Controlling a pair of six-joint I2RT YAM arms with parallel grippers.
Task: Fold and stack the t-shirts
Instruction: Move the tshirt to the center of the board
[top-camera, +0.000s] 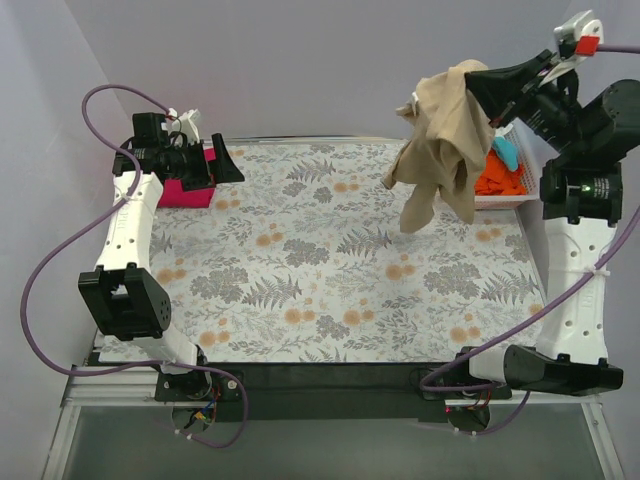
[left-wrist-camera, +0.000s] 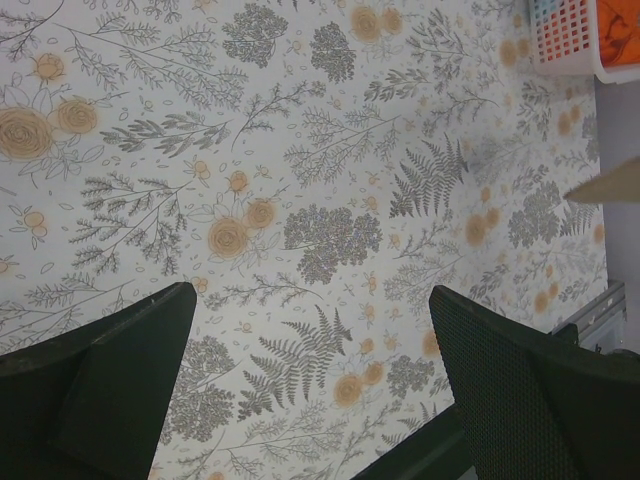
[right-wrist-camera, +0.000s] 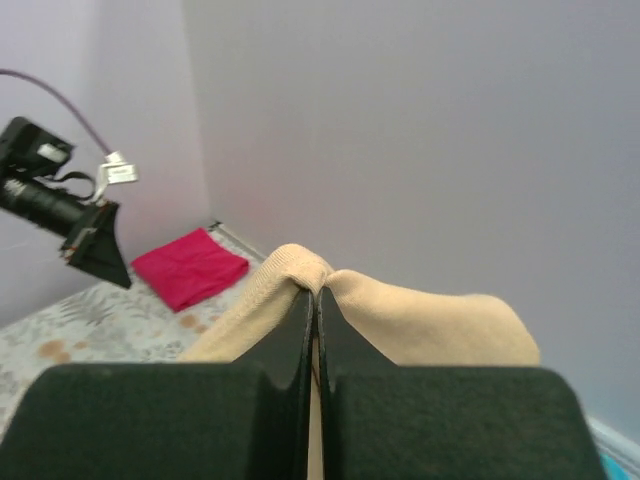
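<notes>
T-shirt (top-camera: 440, 140), beige, dangling above floral table (top-camera: 330, 260), clamped in right claw (top-camera: 472, 82), left claw (left-wrist-camera: 310, 295) spread wide apart

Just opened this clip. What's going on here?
The right gripper is shut on a beige shirt and holds it in the air over the far right of the table. The shirt hangs crumpled, not yet folded. The left gripper is open and empty at the far left, near a folded pink shirt. A basket on the right holds orange and teal clothes.
</notes>
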